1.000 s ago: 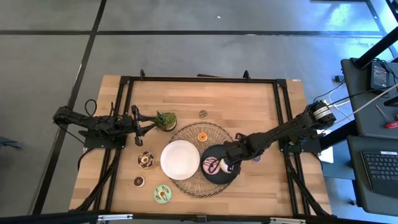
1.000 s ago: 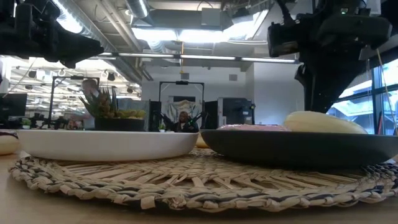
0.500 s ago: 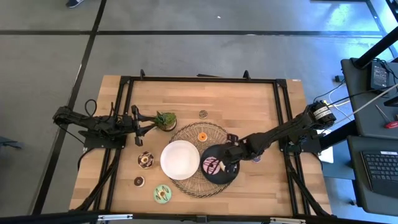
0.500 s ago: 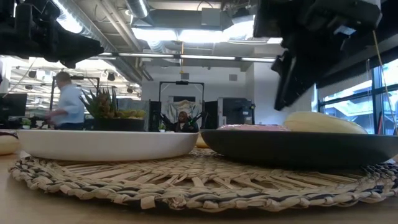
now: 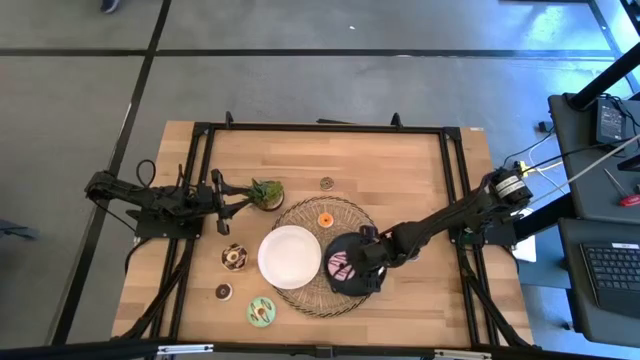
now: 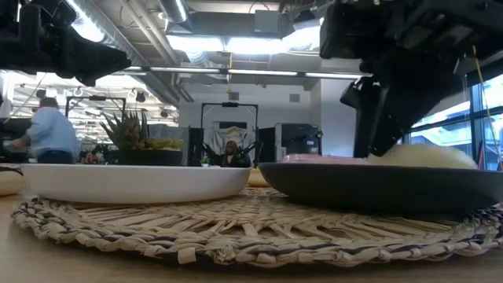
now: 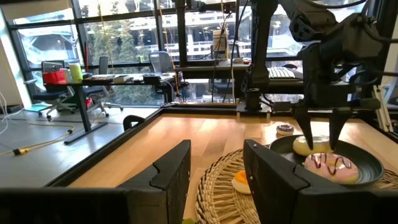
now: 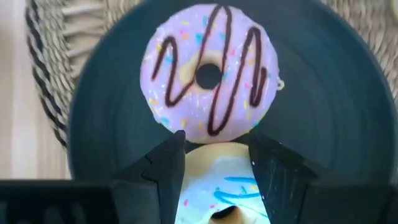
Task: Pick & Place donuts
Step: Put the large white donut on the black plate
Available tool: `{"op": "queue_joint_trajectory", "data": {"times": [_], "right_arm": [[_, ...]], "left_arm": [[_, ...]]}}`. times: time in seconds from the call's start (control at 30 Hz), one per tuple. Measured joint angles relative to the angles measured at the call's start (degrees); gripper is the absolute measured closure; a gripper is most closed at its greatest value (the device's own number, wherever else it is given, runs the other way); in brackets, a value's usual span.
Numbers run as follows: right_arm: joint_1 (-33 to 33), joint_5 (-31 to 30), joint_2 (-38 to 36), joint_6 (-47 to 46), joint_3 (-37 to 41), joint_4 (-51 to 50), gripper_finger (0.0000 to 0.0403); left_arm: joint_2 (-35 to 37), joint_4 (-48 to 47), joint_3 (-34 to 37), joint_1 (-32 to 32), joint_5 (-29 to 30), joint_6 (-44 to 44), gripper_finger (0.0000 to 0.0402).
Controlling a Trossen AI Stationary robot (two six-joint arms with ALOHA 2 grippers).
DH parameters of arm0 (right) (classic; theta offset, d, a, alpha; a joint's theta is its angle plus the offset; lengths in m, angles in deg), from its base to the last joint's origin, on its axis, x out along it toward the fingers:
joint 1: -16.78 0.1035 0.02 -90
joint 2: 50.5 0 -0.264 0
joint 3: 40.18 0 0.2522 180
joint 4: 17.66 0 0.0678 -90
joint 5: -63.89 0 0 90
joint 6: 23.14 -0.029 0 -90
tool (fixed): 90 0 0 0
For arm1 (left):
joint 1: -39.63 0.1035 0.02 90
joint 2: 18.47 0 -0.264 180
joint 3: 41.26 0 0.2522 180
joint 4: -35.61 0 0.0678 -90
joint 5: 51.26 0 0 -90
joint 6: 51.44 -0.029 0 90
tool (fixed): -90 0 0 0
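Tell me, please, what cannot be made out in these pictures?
- Cream donut: right wrist view, partly hidden by the right tool.
- Small donut beyond the mat: high view, too small to tell its icing.
- Black plate: low view, rim hides most of its contents.

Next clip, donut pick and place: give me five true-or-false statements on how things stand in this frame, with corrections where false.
1. The black plate holds two donuts. True: a pink donut with dark drizzle and a cream donut lie on it.
2. The right gripper stands over the white plate. False: it hangs over the black plate, fingers open astride the cream donut.
3. The white plate has a donut on it. False: it shows none.
4. The left gripper waits open beside the potted plant. True.
5. The orange donut lies on the bare wood. False: it lies on the woven mat, behind the plates.
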Motion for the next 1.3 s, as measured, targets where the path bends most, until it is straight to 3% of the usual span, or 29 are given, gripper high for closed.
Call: {"op": "queue_joint_trajectory", "data": {"times": [0.5,1.3], "right_arm": [[0.0,-0.1,0.0,-1.4,0.0,-6.4,0.0225],[0.0,-6.6,-2.4,-1.0,0.1,-4.1,0.0225]], "left_arm": [[0.0,0.0,0.0,0.0,0.0,0.0,0.0258],[0.0,0.0,0.0,0.0,0.0,0.0,0.0258]]}}
